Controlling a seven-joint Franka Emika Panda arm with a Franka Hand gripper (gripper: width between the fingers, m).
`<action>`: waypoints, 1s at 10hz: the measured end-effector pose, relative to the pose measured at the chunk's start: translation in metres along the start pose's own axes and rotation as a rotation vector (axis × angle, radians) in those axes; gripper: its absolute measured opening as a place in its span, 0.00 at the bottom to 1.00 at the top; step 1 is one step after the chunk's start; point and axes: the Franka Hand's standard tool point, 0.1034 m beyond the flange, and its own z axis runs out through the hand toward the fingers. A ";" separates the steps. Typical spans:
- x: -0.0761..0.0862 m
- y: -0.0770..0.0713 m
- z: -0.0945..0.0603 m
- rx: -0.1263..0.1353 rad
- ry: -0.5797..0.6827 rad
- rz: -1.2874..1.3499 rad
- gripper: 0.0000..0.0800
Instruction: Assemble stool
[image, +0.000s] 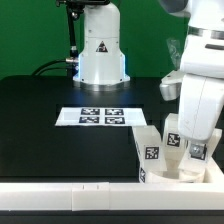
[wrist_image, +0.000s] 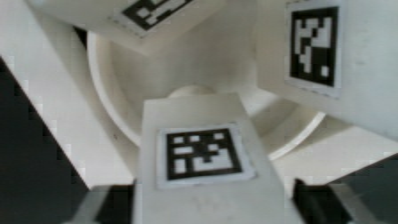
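Note:
In the wrist view my gripper is shut on a white blocky stool leg with a square tag; a dark finger sits on each side of it. The leg's far end meets the round white seat. Two more tagged legs stand on the seat, one at the frame edge. In the exterior view my gripper is low over the stool parts at the front on that view's right. Whether the held leg is seated in the seat is hidden.
The marker board lies flat on the black table, mid-scene. A long white edge bar runs along the front. The arm's white base stands at the back.

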 end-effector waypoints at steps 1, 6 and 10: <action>0.000 0.000 0.000 0.000 0.000 0.069 0.42; -0.003 0.005 -0.001 0.054 0.010 0.767 0.42; -0.001 0.004 0.000 0.067 0.020 1.212 0.42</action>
